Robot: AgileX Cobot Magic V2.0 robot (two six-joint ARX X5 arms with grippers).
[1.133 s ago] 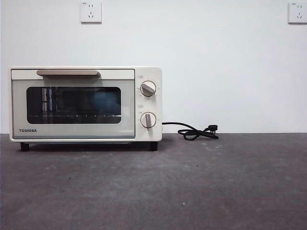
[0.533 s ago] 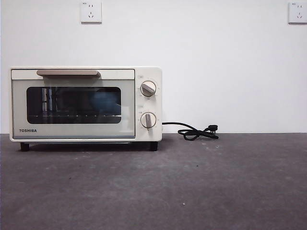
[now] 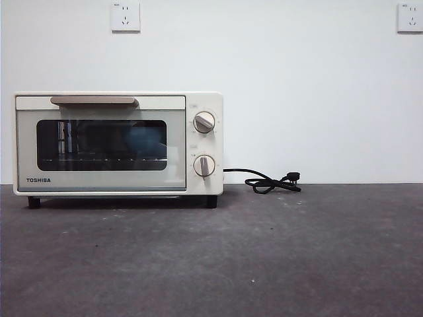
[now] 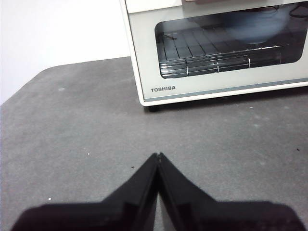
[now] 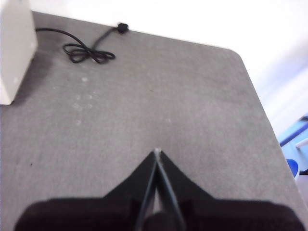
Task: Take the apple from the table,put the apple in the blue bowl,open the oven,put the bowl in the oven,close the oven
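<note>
While both wrist views show the left gripper (image 4: pixel 158 155) and right gripper (image 5: pixel 157 151) with jaws pressed together above the bare grey table (image 3: pixel 297 257), only the front view shows the whole oven (image 3: pixel 117 144), door closed, something blue behind its glass, before a white wall (image 3: pixel 304 86).

one oven (image 3: pixel 117 143) | two knobs on it, upper (image 3: pixel 204 122) and lower (image 3: pixel 204 166) | one bar handle (image 3: pixel 93 100) | one black cord (image 3: pixel 268 181) | two wall sockets, left (image 3: pixel 125 16) and right (image 3: pixel 410 16) | one table (image 3: pixel 264 257) | two grippers, left (image 4: pixel 158 156) and right (image 5: pixel 157 152) | one blue shape behind the oven glass (image 4: pixel 252 25)
</note>
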